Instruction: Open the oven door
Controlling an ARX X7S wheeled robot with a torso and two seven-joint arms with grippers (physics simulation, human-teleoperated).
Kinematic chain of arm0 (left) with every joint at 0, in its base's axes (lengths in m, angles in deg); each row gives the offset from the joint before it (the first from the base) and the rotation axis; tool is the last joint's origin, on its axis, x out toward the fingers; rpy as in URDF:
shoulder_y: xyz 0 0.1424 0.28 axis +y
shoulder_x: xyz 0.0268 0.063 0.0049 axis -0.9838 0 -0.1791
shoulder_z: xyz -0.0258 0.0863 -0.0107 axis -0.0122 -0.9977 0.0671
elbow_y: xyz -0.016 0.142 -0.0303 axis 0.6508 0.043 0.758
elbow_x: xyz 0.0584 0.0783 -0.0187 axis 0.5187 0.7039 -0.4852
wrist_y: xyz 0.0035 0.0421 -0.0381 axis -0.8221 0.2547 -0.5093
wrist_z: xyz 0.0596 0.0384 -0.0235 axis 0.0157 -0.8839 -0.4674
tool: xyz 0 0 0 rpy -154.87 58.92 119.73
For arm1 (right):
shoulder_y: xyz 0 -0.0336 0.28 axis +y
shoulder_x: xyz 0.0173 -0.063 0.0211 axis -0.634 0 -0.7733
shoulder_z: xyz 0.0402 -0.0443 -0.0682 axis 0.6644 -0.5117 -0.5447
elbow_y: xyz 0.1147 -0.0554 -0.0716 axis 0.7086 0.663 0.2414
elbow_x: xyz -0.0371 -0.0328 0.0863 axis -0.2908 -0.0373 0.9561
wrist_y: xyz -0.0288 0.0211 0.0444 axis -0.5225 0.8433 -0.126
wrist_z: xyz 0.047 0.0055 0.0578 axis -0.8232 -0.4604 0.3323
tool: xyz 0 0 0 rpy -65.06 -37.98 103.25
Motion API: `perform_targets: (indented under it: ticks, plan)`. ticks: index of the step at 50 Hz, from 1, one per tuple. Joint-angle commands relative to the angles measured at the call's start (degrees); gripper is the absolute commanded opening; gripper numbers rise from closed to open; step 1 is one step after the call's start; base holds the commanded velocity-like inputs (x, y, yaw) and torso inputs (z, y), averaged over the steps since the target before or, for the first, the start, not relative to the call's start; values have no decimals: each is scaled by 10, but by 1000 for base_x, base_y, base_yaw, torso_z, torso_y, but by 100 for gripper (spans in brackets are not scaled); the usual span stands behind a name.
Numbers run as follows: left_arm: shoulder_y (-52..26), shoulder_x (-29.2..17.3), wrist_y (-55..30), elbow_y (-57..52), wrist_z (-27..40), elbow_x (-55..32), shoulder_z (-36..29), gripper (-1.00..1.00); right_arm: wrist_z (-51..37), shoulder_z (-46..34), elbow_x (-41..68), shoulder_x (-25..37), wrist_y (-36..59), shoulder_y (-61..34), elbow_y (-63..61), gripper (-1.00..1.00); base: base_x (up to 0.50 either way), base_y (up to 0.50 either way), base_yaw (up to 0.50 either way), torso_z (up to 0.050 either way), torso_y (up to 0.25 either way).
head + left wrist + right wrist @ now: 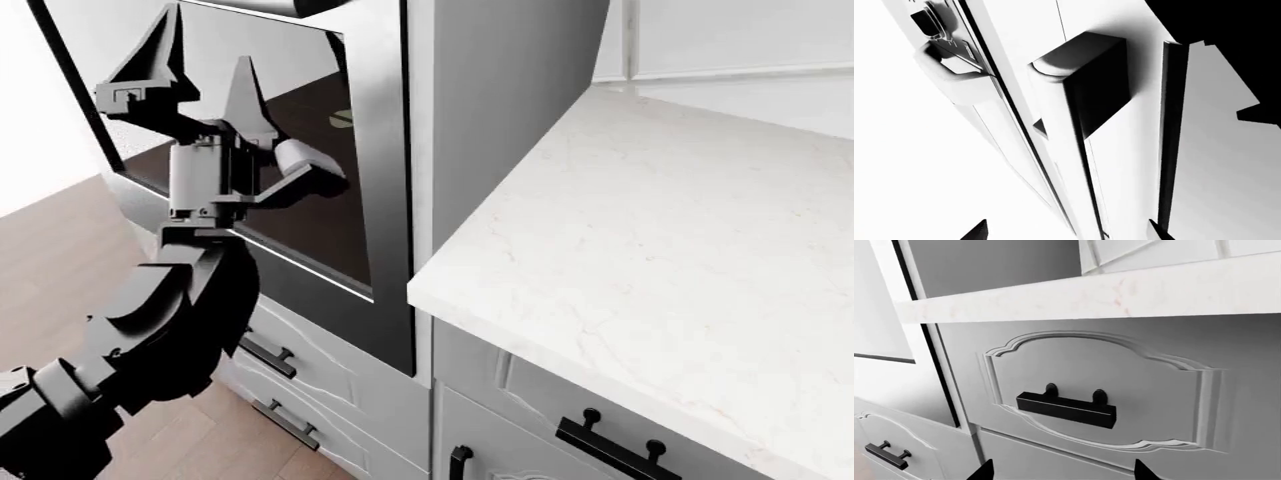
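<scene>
No text, label, brand, number or sign can be read in any of the three views. The dark reflective glass oven door (300,150) in its brushed steel frame carries no legible marking; a small pale oval shape shows on the glass, too blurred to tell whether it is a logo. The white marble tabletop (641,260) and the light-grey ornate drawer front (1101,390) with its black bar handle (1067,409) bear no writing.
</scene>
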Motion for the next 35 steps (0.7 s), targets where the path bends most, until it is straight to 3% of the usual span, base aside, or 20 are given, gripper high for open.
perform_targets:
  ticks: [1,13,19,35]
  plan:
    - [-13,-2,12,9,-15,0,-4,100,-2,1,-4,0,1,0,-1,100,0,0,0,0,0]
    - [-28,-4,35,20,-12,17,-15,100,-2,1,-7,0,-3,0,0,100,0,0,0,0,0]
    - [-32,-4,47,22,-42,-5,-13,100,-2,1,-8,0,-3,0,0,100,0,0,0,0,0]
    - [-74,30,88,128,-48,16,-37,100,0,-1,-6,0,-5,-1,2,100,0,0,0,0,0]
